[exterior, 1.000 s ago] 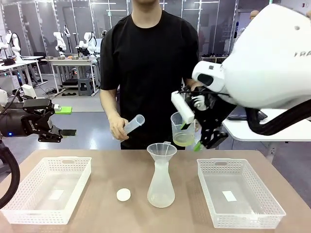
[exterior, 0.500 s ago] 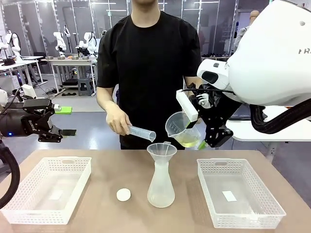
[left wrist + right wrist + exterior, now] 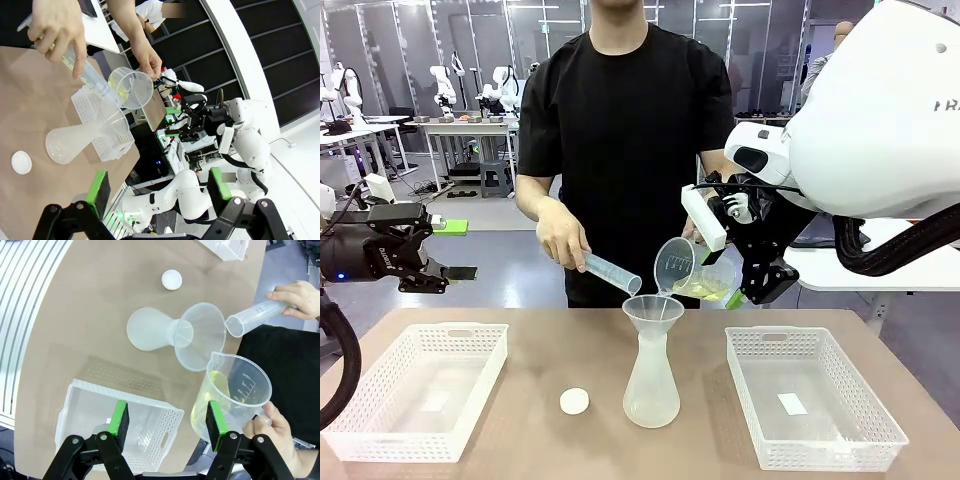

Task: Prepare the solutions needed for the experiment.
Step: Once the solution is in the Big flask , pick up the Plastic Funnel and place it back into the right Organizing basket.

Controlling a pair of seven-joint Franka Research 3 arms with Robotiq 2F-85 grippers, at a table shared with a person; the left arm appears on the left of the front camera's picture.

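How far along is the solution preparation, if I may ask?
Done: the clear plastic funnel sits in the frosted conical flask. In hand: the person tips a clear measuring cylinder and a clear beaker of yellow-green liquid over it. Left: the flask looks empty; a round white cap lies beside it.

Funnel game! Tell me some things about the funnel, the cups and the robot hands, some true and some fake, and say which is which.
1. The funnel sits in the neck of the flask. True.
2. The right gripper holds the beaker. False: a person's hand holds it, and the right gripper is open.
3. The beaker has yellow-green liquid in it. True.
4. The white cap sits on top of the funnel. False: it lies on the table beside the flask.
5. The left gripper is shut. False: it is open and empty.
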